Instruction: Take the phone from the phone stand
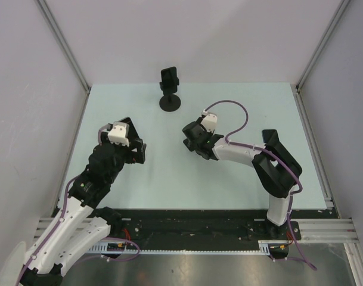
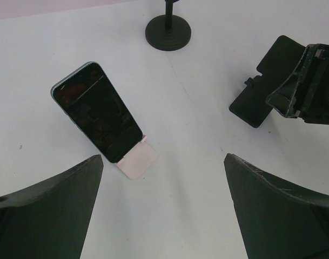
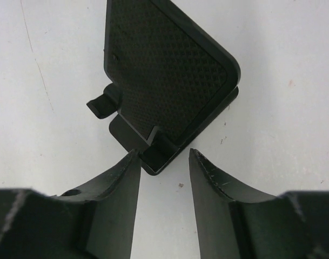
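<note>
Black stand (image 3: 169,70), right tool (image 3: 164,154) half-open, maybe touching

Top view: bright, even overhead light is recorded; only faint, soft shadows are thrown on the desk (image 1: 229,179) beneath the arms. Focus is held across the whole frame.

Left wrist view: the desk is washed out to near white. The phone (image 2: 96,110) is rendered sharp, and dim reddish reflections are picked up on its dark glass. The left jaws in the bottom corners are shown as dark, soft-edged masses.

Right wrist view: the black textured plate (image 3: 169,70) is in sharp focus, weave resolved, with a narrow soft shadow along its lower right edge. The right jaws are underexposed at the bottom; light is caught only on edge scratches.
</note>
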Controlling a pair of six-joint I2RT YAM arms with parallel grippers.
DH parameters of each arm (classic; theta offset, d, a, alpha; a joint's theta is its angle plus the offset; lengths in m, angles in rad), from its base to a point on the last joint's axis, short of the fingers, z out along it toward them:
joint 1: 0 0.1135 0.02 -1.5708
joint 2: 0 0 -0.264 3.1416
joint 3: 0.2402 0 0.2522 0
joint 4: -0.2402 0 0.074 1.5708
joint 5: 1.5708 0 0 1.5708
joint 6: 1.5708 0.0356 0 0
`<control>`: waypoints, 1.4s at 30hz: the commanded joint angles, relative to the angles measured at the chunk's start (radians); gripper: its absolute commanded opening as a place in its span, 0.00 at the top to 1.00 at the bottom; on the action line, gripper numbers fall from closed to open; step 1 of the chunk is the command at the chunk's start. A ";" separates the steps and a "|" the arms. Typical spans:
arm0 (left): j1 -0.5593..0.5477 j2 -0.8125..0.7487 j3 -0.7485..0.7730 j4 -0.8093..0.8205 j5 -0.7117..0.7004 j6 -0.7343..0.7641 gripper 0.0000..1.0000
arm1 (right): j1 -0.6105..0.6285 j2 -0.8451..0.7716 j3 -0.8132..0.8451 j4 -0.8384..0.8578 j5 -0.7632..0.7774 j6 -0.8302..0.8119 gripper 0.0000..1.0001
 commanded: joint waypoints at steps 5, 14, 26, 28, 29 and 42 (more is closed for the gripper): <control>-0.007 -0.008 -0.007 0.017 0.004 -0.009 0.00 | -0.020 -0.046 0.035 -0.056 0.060 -0.074 0.62; -0.006 -0.005 -0.007 0.016 0.010 -0.009 0.00 | -0.032 -0.060 0.033 -0.068 0.029 -0.180 0.63; -0.006 0.000 -0.009 0.016 0.009 -0.008 0.00 | -0.044 -0.052 0.033 -0.103 0.069 -0.151 0.58; -0.007 0.001 -0.007 0.017 0.010 -0.008 0.00 | -0.041 -0.051 0.035 -0.112 0.080 -0.140 0.59; -0.006 0.003 -0.006 0.020 0.012 -0.008 0.00 | -0.043 -0.055 0.034 -0.120 0.086 -0.131 0.58; -0.006 0.004 -0.006 0.014 0.013 -0.009 0.00 | -0.044 -0.044 0.035 -0.073 0.075 -0.162 0.60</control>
